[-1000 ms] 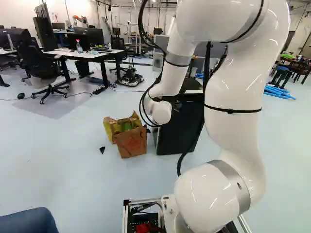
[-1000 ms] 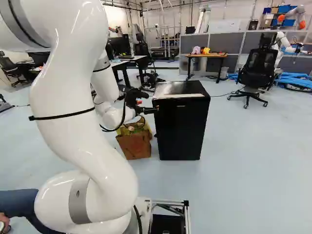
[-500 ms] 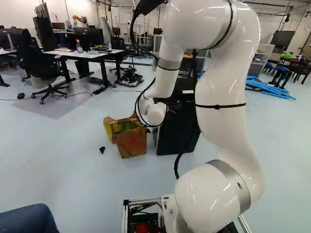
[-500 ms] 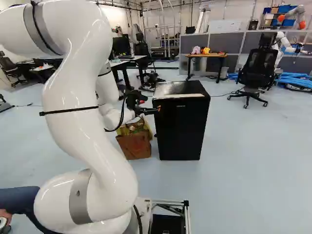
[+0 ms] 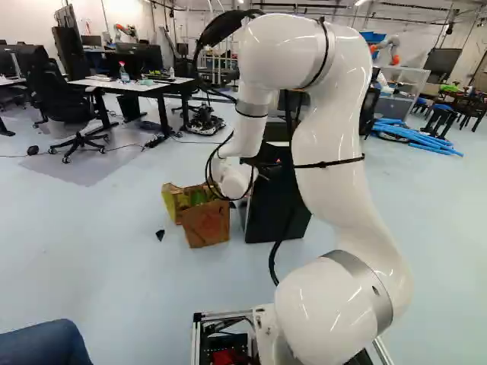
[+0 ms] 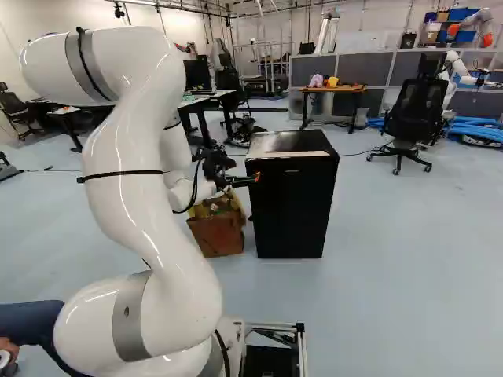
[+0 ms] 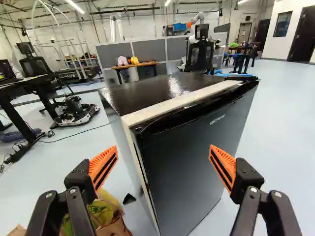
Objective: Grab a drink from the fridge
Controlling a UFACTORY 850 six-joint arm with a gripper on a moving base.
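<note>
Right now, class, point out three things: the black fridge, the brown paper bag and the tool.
Black fridge [image 6: 289,212]: right base view, on its front door.
Brown paper bag [image 5: 206,226]: left base view, on its brown side.
Tool [image 7: 163,147]: wrist view, midway between its open fingertips.

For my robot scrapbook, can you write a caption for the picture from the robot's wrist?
Open gripper reaching toward a closed black fridge, paper bag beside it.
</note>
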